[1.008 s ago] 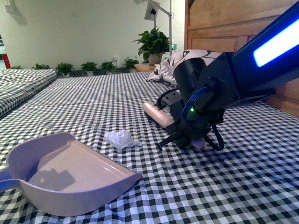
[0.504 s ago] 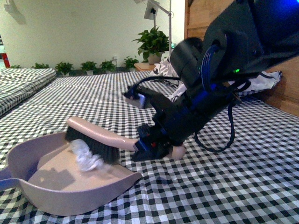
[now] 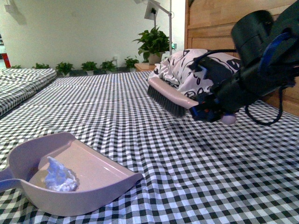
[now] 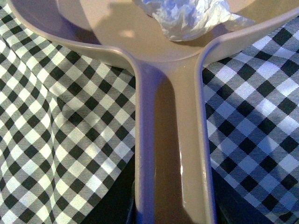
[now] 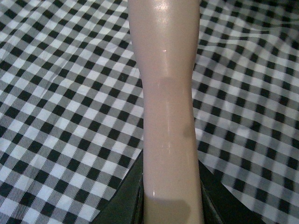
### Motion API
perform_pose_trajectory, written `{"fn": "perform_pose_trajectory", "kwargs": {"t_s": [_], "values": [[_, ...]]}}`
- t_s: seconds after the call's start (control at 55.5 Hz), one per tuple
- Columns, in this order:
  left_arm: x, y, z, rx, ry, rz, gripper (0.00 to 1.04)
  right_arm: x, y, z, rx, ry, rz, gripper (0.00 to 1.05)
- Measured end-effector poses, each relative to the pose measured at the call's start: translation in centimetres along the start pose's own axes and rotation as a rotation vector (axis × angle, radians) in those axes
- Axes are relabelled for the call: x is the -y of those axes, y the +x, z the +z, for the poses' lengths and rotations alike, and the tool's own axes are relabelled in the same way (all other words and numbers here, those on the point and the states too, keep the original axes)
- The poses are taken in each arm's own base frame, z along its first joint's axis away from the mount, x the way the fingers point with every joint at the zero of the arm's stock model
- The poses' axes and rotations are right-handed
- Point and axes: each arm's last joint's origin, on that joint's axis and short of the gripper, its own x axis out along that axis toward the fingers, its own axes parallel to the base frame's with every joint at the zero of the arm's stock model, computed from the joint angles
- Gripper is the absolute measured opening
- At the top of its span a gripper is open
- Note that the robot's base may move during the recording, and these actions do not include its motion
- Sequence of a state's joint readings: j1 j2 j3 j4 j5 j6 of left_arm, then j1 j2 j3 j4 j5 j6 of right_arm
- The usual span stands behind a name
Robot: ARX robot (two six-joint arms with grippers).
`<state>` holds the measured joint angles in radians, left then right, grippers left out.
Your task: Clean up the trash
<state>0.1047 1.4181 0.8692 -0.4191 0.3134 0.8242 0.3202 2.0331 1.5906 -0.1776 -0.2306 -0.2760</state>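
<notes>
The tissue wad sits inside the dustpan, steadied by the left gripper clamped on its handle, while the right gripper, closed around the brush, holds it well above and clear.

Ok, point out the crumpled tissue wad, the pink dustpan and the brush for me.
Crumpled white tissue wad (image 3: 60, 177), front view, middle of the wad.
Pink plastic dustpan (image 3: 100, 183), front view, front lip.
Pink black-bristled brush (image 3: 170, 93), front view, back of the head.
</notes>
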Motion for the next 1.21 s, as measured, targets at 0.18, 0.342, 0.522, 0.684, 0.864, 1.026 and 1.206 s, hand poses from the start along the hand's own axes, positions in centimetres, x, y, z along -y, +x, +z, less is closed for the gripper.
{"fn": "perform_pose_trajectory", "kwargs": {"t_s": [0.18,0.342,0.522,0.684,0.864,1.026,1.206], "values": [[-0.5,0.0,0.4,0.215,-0.073,0.177,0.26,3.2,-6.9,0.5,0.137,0.094,-0.077,0.20],[-1.4,-2.3,1.8,0.326,-0.180,0.369,0.26,5.0,-12.4,0.3,0.229,0.164,-0.125,0.20],[-1.3,-4.9,2.9,0.411,-0.256,0.509,0.26,5.6,-18.3,-0.3,0.320,0.234,-0.137,0.20],[-0.4,-7.7,4.0,0.482,-0.321,0.648,0.26,4.0,-23.1,-0.4,0.395,0.243,-0.075,0.20],[2.3,-11.5,5.3,0.594,-0.358,0.706,0.26,0.3,-28.6,-0.1,0.509,0.232,-0.005,0.20],[4.4,-14.6,5.7,0.668,-0.398,0.778,0.26,-2.4,-32.7,-0.2,0.621,0.294,-0.046,0.20],[6.2,-17.1,5.8,0.734,-0.414,0.813,0.26,-4.9,-34.4,-1.1,0.689,0.325,-0.109,0.20]]}}
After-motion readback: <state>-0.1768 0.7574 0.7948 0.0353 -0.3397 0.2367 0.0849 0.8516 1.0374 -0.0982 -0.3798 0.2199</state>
